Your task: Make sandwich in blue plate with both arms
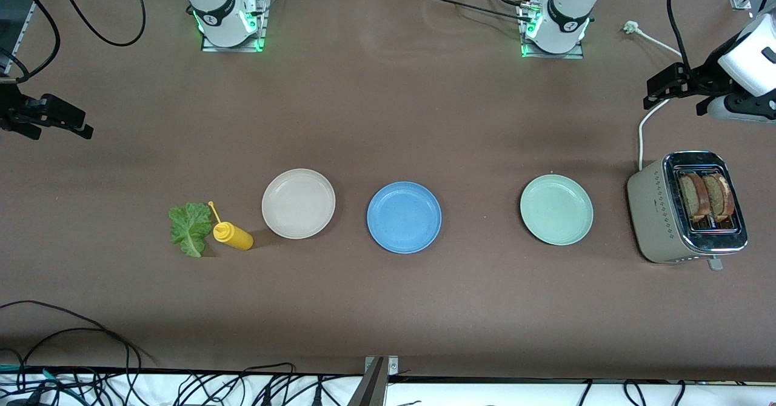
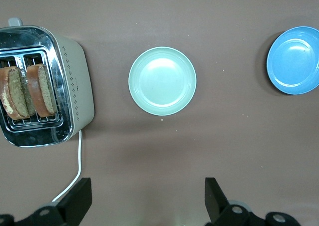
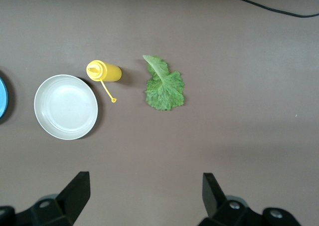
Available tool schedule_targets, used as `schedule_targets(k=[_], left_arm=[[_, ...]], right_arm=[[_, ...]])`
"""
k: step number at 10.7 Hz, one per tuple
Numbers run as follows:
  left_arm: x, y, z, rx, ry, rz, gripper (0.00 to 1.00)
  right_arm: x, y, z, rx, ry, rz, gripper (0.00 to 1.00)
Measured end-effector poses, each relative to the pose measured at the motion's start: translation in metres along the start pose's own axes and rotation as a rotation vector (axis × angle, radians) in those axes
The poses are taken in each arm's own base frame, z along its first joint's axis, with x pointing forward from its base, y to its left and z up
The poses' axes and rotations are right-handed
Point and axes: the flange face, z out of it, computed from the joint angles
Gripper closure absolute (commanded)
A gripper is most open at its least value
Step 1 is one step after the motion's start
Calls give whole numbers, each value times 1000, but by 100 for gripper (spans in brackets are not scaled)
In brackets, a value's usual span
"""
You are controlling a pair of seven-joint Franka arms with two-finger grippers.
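A: How far along is the sandwich?

B: Nothing is assembled yet, as far as I can judge. The blue plate [image 1: 404,216] sits bare on the bench [image 1: 388,121], between the beige plate [image 1: 298,203] and the pale green plate [image 1: 556,209].

A: And the ingredients?

B: The 2 toast slices [image 1: 707,197] stand upright in the slots of the toaster [image 1: 685,209], at the left arm's end of the bench. The lettuce leaf [image 1: 190,228] lies flat at the right arm's end, just beside a yellow squeeze bottle [image 1: 233,236] lying on its side.

A: Where are the fingers?

B: The left gripper [image 1: 667,86] hangs up in the air over the bare bench near the toaster, fingers spread wide and holding nothing. In its wrist view the toaster, the pale green plate and the blue plate all lie ahead of the fingertips, well apart from them. The right gripper [image 1: 57,118] hangs over the bare bench at its own end, fingers also spread and empty, with the lettuce and bottle ahead of its tips and nothing between them.

A: So what is left?

B: Everything, I would say: 1 slice onto the blue plate, the lettuce on it, then the 2nd slice on top.
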Motion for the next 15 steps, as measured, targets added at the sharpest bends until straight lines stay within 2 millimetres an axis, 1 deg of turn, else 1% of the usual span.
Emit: schedule_targets(k=[5,9,15], left_arm=[[0,-1,0,0,0,-2,0],[-1,-11,-1,-2,1,-21,0],[-1,-11,-1,-2,1,-21,0]], right_arm=[[0,0,1,0,-2,0,0],[1,0,1,0,-2,0,0],[1,0,2,0,-3,0,0]])
